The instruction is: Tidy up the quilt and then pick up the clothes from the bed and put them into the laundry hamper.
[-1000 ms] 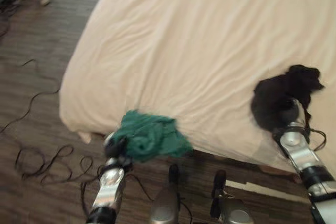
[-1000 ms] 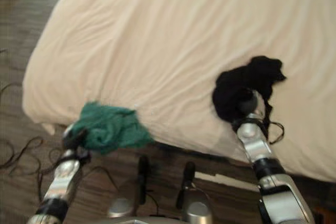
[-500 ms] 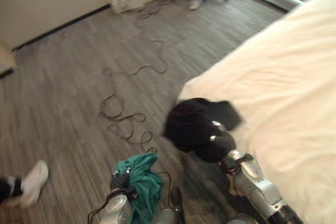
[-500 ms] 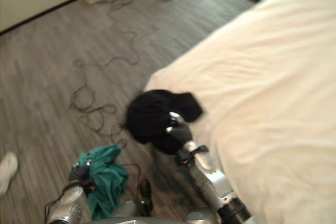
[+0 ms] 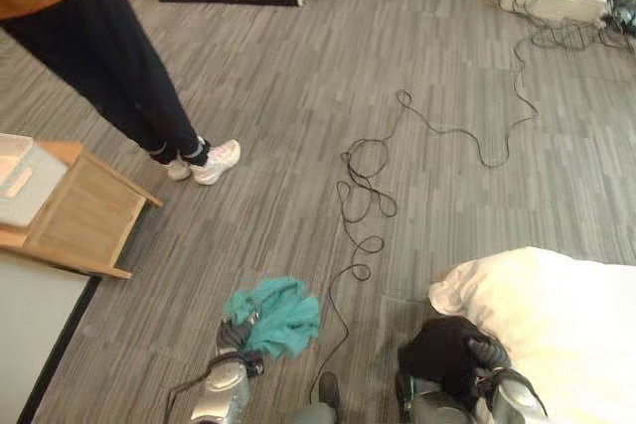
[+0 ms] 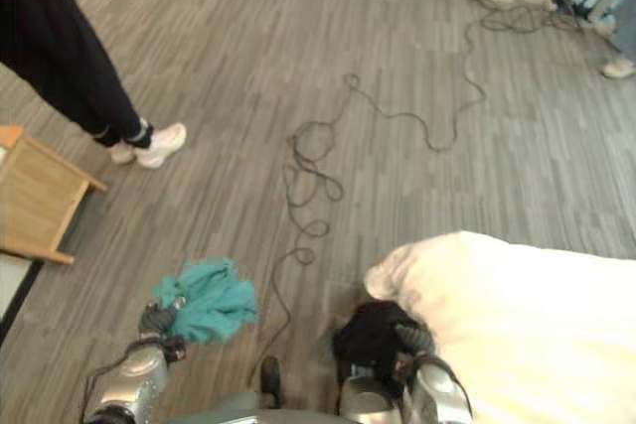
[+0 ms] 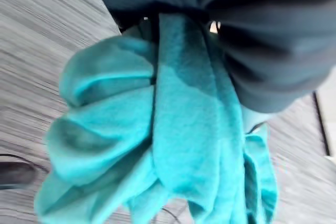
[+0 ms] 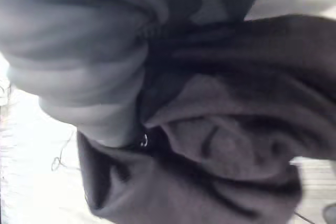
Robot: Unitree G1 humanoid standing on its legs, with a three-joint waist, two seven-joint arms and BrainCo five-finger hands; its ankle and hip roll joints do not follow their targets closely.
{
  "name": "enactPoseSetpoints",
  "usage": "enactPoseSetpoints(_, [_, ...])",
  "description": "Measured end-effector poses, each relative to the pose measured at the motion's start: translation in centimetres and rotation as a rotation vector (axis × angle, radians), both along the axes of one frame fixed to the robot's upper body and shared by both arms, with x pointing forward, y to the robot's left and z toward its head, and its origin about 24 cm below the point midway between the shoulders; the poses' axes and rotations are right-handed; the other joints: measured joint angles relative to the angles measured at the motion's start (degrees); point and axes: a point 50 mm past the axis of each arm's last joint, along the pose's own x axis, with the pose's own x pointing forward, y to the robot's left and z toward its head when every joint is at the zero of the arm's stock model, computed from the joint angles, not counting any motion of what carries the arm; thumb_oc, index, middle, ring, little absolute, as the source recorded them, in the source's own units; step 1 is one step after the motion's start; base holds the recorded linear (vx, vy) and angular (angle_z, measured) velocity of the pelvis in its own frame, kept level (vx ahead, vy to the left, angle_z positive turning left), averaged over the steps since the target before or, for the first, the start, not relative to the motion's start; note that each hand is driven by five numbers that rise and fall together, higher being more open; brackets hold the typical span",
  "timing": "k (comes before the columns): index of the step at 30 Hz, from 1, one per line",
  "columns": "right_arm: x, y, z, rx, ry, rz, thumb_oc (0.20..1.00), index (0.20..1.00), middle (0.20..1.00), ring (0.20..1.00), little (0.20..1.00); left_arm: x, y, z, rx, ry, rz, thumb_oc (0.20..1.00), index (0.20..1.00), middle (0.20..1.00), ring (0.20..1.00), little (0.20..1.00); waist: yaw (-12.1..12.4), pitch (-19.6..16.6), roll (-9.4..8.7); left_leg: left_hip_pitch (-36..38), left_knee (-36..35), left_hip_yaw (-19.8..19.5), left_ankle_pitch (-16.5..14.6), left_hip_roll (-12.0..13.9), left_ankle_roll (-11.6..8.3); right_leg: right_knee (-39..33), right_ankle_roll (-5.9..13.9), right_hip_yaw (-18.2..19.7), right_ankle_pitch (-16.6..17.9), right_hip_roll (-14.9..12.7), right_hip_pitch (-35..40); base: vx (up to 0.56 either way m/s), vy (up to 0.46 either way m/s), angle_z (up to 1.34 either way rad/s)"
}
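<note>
Turned well away from the bed since a second ago: then both arms reached over the cream-coloured quilt, now mostly grey wood-grain floor point(image 5: 298, 96) ahead, with just a corner of the cream quilt-covered bed point(image 5: 556, 305) left at lower right. A whole-view swing, so a turn of the robot and not a shift of the clothes. Crumpled teal fabric garment point(image 5: 273, 313) bunched in the left hand point(image 5: 235, 337), fingers curled round the cloth in the left wrist view, folds hanging free above the floor. Crumpled black fabric garment point(image 5: 442, 353) clutched in the right hand point(image 5: 485, 356), wrapped over and round that hand's cover in its wrist view, carried just beside the bed corner. Both garments off the bed and in hand, so pick-up judged done and the carry to the laundry hamper under way; what looks like the white hamper in view at far left, on the wooden stand. Light wooden bedside stand point(image 5: 75, 211) at far left, a person's dark-trousered legs and white shoes point(image 5: 204, 161) beside it, a loose black cable point(image 5: 363, 186) trailing across the floor to their right. Likely more turning or walking needed to reach the hamper, with care not to drop either bundle.
</note>
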Motion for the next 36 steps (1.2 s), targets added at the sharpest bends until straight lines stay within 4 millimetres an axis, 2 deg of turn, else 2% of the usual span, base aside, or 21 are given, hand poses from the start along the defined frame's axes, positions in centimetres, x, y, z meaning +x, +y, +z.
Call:
enactPoseSetpoints(1, [-0.4,0.4,-0.4,0.003,0.025,0.008,0.200,0.200,0.200,0.200,0.200,-0.6,0.4,-0.2,0.016,0.027,-0.005,0.200,0.200,0.200,0.200,0.200,-0.15,-0.75,-1.89,0.52,-0.01,-0.24,-0.53,-1.42,-0.76,-2.37,0.63,-0.19,3.39,-2.53,-0.33,0.06,-0.005,0.54])
enactPoseSetpoints(2, [1.4,-1.6,0.4,-0.074,0.011,-0.037,0.200,0.200,0.200,0.200,0.200,-0.7,0.0,0.0,0.018,0.020,-0.048,0.200,0.200,0.200,0.200,0.200,2.73,-0.78,-0.73,-0.79,-0.02,1.30,-6.89,-0.78,-1.38,-5.67,-0.57,-1.49,9.06,-2.46,0.01,0.06,-0.004,0.38])
enactPoseSetpoints(6, [-1.0,0.4,-2.6,-0.235,0.317,0.269,0.200,0.200,0.200,0.200,0.200,-1.5,-1.4,-2.2,0.244,0.294,-0.448,0.200,0.200,0.200,0.200,0.200,4.08,-2.55,-1.02,-3.98,-0.01,1.84,-6.34,-0.42,-1.94,-5.62,-0.54,-3.21,9.05,-2.35,-3.40,0.03,-0.068,0.04])
enactPoseSetpoints(11, [-1.6,1.7,-3.2,-0.222,0.355,0.316,0.200,0.200,0.200,0.200,0.200,-3.0,-2.5,-3.0,0.234,0.355,-0.511,0.200,0.200,0.200,0.200,0.200,6.40,-1.55,-0.19,-4.12,2.35,3.82,-7.21,1.98,-4.03,-2.20,-2.94,-6.76,6.96,0.49,-4.83,0.03,-0.185,-0.28])
enactPoseSetpoints(13, [-0.1,3.2,-3.0,-0.184,0.324,0.341,0.200,0.200,0.200,0.200,0.200,-1.6,-1.0,-2.3,0.258,0.327,-0.462,0.200,0.200,0.200,0.200,0.200,9.81,2.00,-3.02,-12.49,21.68,2.97,-8.90,1.74,-7.76,11.22,-6.81,-7.94,-0.69,-0.86,-10.35,0.15,-0.212,-0.38])
enactPoseSetpoints(14, [0.0,2.8,-2.9,-0.189,0.325,0.337,0.200,0.200,0.200,0.200,0.200,-0.8,-1.4,-2.2,0.221,0.301,-0.401,0.200,0.200,0.200,0.200,0.200,9.63,3.28,-3.21,-20.07,36.77,-1.09,-7.80,1.05,-8.44,8.79,-7.64,-8.70,-2.40,-1.09,-7.83,0.31,-0.077,0.26])
enactPoseSetpoints(15, [0.3,3.0,-2.8,-0.192,0.321,0.351,0.200,0.200,0.200,0.200,0.200,-0.9,-1.5,-2.2,0.208,0.298,-0.388,0.200,0.200,0.200,0.200,0.200,9.69,3.41,-3.25,-21.92,36.33,-0.47,-8.10,-0.11,-8.70,3.38,-7.35,-7.88,-2.22,-0.69,-5.59,0.45,-0.069,0.30])
enactPoseSetpoints(16, [0.5,2.8,-2.7,-0.206,0.316,0.363,0.200,0.200,0.200,0.200,0.200,-1.0,-2.1,-2.4,0.168,0.288,-0.358,0.200,0.200,0.200,0.200,0.200,10.52,2.96,-2.60,-22.58,28.97,0.37,-8.51,-1.01,-7.54,-3.40,-5.88,-6.25,-1.72,1.06,-2.63,0.45,-0.004,-0.30])
enactPoseSetpoints(17, [0.9,1.7,-2.4,-0.236,0.313,0.357,0.200,0.200,0.200,0.200,0.200,-0.9,-3.1,-2.4,0.134,0.272,-0.338,0.200,0.200,0.200,0.200,0.200,12.38,3.29,1.69,-23.13,22.37,1.39,-8.79,2.66,-8.41,9.65,-9.14,-8.00,-2.10,3.97,-5.05,0.47,0.032,0.00])
enactPoseSetpoints(18, [0.2,2.3,-2.8,-0.220,0.327,0.365,0.200,0.200,0.200,0.200,0.200,-0.3,-2.3,-2.0,0.143,0.243,-0.329,0.200,0.200,0.200,0.200,0.200,11.97,2.81,-0.80,-24.50,20.04,2.74,-8.78,0.51,-8.11,11.32,-9.19,-4.35,-9.38,1.40,-1.18,0.49,0.039,0.38])
enactPoseSetpoints(19, [0.0,1.6,-2.7,-0.234,0.341,0.359,0.200,0.200,0.200,0.200,0.200,-0.5,-3.2,-2.2,0.116,0.248,-0.331,0.200,0.200,0.200,0.200,0.200,11.41,4.20,2.27,-24.66,16.40,3.36,-7.74,1.67,-6.71,6.37,-6.59,-4.74,-7.30,4.40,3.34,0.47,0.047,0.72])
enactPoseSetpoints(22, [-0.9,1.4,-3.1,-0.262,0.392,0.387,0.200,0.200,0.200,0.200,0.200,-1.6,-2.6,-2.5,0.101,0.267,-0.287,0.200,0.200,0.200,0.200,0.200,13.71,4.61,-1.62,-28.22,6.11,12.19,-2.70,-3.26,-1.10,-3.23,-5.61,-1.66,-5.14,1.55,7.61,0.53,0.031,-0.02])
enactPoseSetpoints(25, [-2.6,0.9,-3.6,-0.279,0.475,0.406,0.200,0.200,0.200,0.200,0.200,-4.4,-1.2,-3.3,0.089,0.356,-0.196,0.200,0.200,0.200,0.200,0.200,15.28,4.49,-2.89,-26.44,1.80,13.60,1.33,-3.81,0.15,-5.20,-4.54,0.39,-7.66,0.97,13.32,0.68,0.031,-0.59])
enactPoseSetpoints(27, [-3.0,1.3,-3.8,-0.274,0.485,0.421,0.200,0.200,0.200,0.200,0.200,-5.3,0.0,-3.3,0.110,0.399,-0.167,0.200,0.200,0.200,0.200,0.200,15.72,4.40,-7.82,-25.38,5.48,15.04,3.85,-5.97,1.76,-1.05,-2.48,-0.39,-9.55,-2.16,14.01,0.75,0.166,-0.48])
enactPoseSetpoints(29, [-2.9,1.1,-3.7,-0.294,0.485,0.437,0.200,0.200,0.200,0.200,0.200,-4.5,0.1,-3.2,0.110,0.405,-0.154,0.200,0.200,0.200,0.200,0.200,14.73,4.34,-8.72,-22.07,6.42,14.33,1.08,-6.98,3.04,16.75,0.62,-3.17,-8.80,-3.72,8.58,0.75,0.203,-0.08])
enactPoseSetpoints(30, [-3.7,0.7,-3.9,-0.304,0.504,0.445,0.200,0.200,0.200,0.200,0.200,-4.2,-0.2,-3.2,0.112,0.395,-0.170,0.200,0.200,0.200,0.200,0.200,14.46,4.26,-8.42,-17.65,5.49,13.57,0.21,-7.36,2.54,34.55,6.51,-2.33,-3.92,-6.16,3.65,0.48,0.111,0.50])
enactPoseSetpoints(31, [-5.4,0.5,-4.2,-0.309,0.539,0.464,0.200,0.200,0.200,0.200,0.200,-3.3,-0.3,-2.9,0.143,0.382,-0.211,0.200,0.200,0.200,0.200,0.200,13.18,3.04,-7.15,-13.58,6.23,8.63,-2.85,-8.83,3.68,47.76,6.49,-0.86,-3.70,-5.63,-1.71,0.76,0.104,1.08])
enactPoseSetpoints(32, [-5.4,0.7,-4.3,-0.314,0.541,0.484,0.200,0.200,0.200,0.200,0.200,-3.6,0.0,-3.0,0.163,0.396,-0.217,0.200,0.200,0.200,0.200,0.200,10.44,3.18,-5.25,-11.70,6.51,5.05,-4.50,-8.55,4.29,55.22,1.40,-1.25,-4.22,-3.65,-5.84,0.50,-0.046,1.47])
enactPoseSetpoints(34, [-5.3,0.4,-4.2,-0.329,0.532,0.491,0.200,0.200,0.200,0.200,0.200,-2.7,-0.1,-2.7,0.191,0.357,-0.247,0.200,0.200,0.200,0.200,0.200,8.68,1.35,-3.37,-7.35,4.70,1.80,-6.53,-9.40,4.11,52.84,0.72,-3.08,-5.75,-2.35,-15.69,1.05,-0.383,1.57])
enactPoseSetpoints(35, [-2.9,0.1,-3.3,-0.365,0.452,0.510,0.200,0.200,0.200,0.200,0.200,-1.1,-0.3,-2.1,0.194,0.304,-0.247,0.200,0.200,0.200,0.200,0.200,4.11,1.02,-1.37,-6.85,5.65,-3.75,-10.56,-8.89,-1.92,39.14,-3.80,-4.02,-9.62,0.67,-23.64,0.94,-0.494,2.04])
enactPoseSetpoints(36, [-2.1,-0.1,-2.9,-0.394,0.412,0.544,0.200,0.200,0.200,0.200,0.200,0.4,-0.8,-1.5,0.208,0.254,-0.277,0.200,0.200,0.200,0.200,0.200,2.19,1.18,0.14,-6.87,6.02,-4.54,-13.86,-8.42,-3.85,24.36,-4.85,-5.18,-8.83,0.61,-25.08,1.04,-0.566,3.32])
